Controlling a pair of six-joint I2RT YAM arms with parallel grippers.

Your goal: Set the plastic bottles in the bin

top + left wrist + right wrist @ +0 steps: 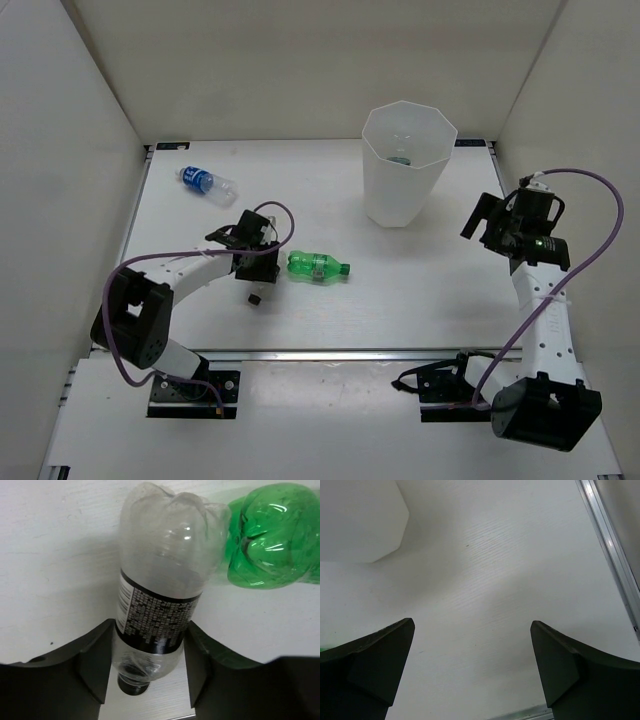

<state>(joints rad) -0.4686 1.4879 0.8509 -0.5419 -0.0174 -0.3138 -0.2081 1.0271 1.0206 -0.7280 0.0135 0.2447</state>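
Top external view:
- Left end effector (256, 266) is low on the counter (400, 290), left of centre, over the small clear bottle (255, 298). Only a dark end, likely the cap, pokes out below it.
- Green bottle (318, 266) lies just right of it. Blue-label bottle (207, 183) lies upper left, well apart.
- Bin (405, 190) stands upper centre-right. A dark shape shows inside; can't identify it.
- Right end effector (497, 226) hangs right of the bin, holding nothing.

Left wrist view:
- Fingers (95, 665) are closed against the dark label of the clear bottle, cap toward the bottom edge.
- The green bottle's base sits upper right, touching or nearly so; hard to tell.

Right wrist view:
- Jaws spread wide, with bare counter between them.
- Bin wall shows upper left, cut off by the frame.

Step, as I judge it:
- The grasp is made.
- Next comes a lift clear of the green bottle, then a carry up and right over the bin rim.
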